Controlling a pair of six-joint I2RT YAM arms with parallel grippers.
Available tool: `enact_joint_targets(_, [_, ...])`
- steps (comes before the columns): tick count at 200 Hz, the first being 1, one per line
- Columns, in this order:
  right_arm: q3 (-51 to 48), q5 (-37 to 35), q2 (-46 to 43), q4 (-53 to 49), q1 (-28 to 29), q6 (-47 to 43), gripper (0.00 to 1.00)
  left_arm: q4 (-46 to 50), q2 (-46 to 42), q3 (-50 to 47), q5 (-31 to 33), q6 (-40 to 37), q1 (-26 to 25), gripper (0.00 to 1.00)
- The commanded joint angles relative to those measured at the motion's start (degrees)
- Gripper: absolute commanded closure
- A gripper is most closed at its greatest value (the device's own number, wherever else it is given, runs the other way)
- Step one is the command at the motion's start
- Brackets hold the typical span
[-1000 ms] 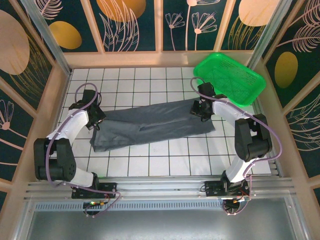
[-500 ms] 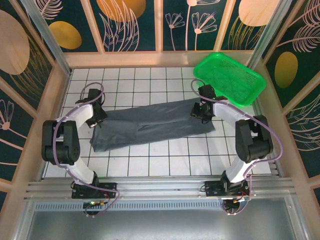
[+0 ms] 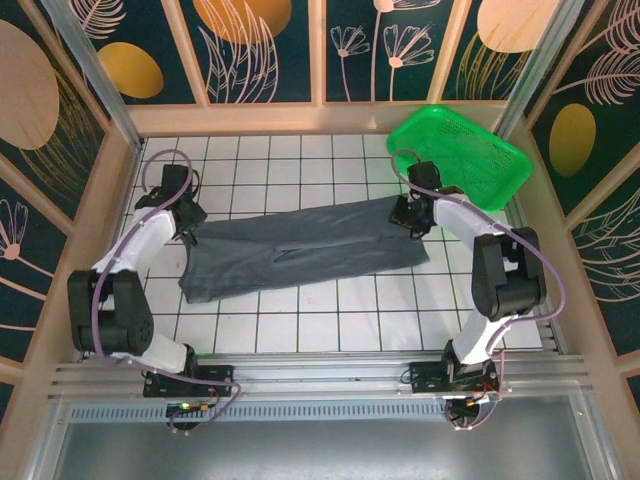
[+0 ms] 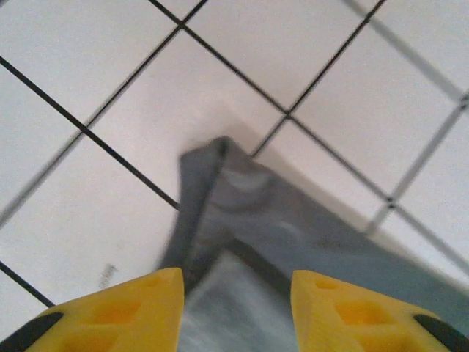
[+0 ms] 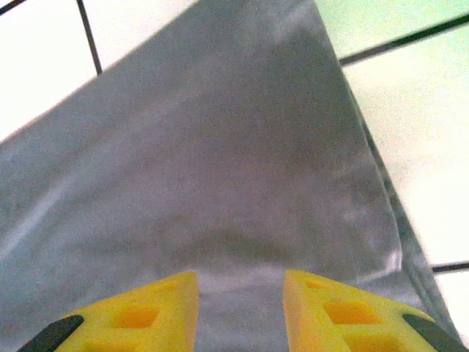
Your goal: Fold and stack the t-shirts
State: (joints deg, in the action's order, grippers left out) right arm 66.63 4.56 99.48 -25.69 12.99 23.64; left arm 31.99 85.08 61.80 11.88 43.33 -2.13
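Note:
The dark slate-grey t-shirt (image 3: pixel 300 250) lies as a long band across the white tiles, stretched between both arms. My left gripper (image 3: pixel 186 228) is at its left end. In the left wrist view the yellow fingers (image 4: pixel 139 304) stand open above the grey cloth (image 4: pixel 242 220), and the shirt's corner points away over the tiles. My right gripper (image 3: pixel 408 222) is at the shirt's upper right corner. In the right wrist view that gripper (image 5: pixel 240 277) is open above flat cloth (image 5: pixel 220 147). Both are partly open above the shirt.
A green mesh basket (image 3: pixel 462 152) sits at the back right, just behind the right arm. Wooden walls close in the tiled floor (image 3: pixel 300 330) on three sides. A metal rail with the arm bases (image 3: pixel 300 375) runs along the near edge.
The left gripper has moved back and to the left. The right gripper has shifted slightly right. The shirt lies much as before.

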Motion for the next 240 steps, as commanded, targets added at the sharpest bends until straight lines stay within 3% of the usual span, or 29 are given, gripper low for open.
enact_joint_targets(1, [3.62, -0.10, 4.59, 0.64, -0.22, -3.01, 0.64, -2.04, -1.54, -5.53, -11.39, 9.35, -2.06, 0.63])
enact_joint_targets(47, [8.57, -3.30, 11.88, -0.10, -0.18, -5.13, 0.65, -12.96, 2.75, -13.02, -20.07, 20.39, -5.08, 0.69])
enact_joint_targets(103, [4.52, -8.51, 13.58, -5.61, -0.20, -1.23, 0.69, -13.53, 17.83, -6.47, -16.24, 17.17, -3.56, 0.71])
enact_joint_targets(135, [-6.97, -5.79, 5.90, -6.24, 1.35, 6.37, 0.70, -10.77, 30.65, 11.64, -15.38, 12.23, -2.18, 0.70])
enact_joint_targets(179, [-19.94, -1.30, -4.88, -6.85, 8.84, 16.58, 0.70, -4.75, 50.26, 42.34, -17.41, 11.12, -2.26, 0.70])
enact_joint_targets(240, [-24.83, 6.55, -5.32, -7.69, 25.70, 24.24, 0.69, -4.51, 66.90, 67.27, -27.14, 13.59, -7.33, 0.68])
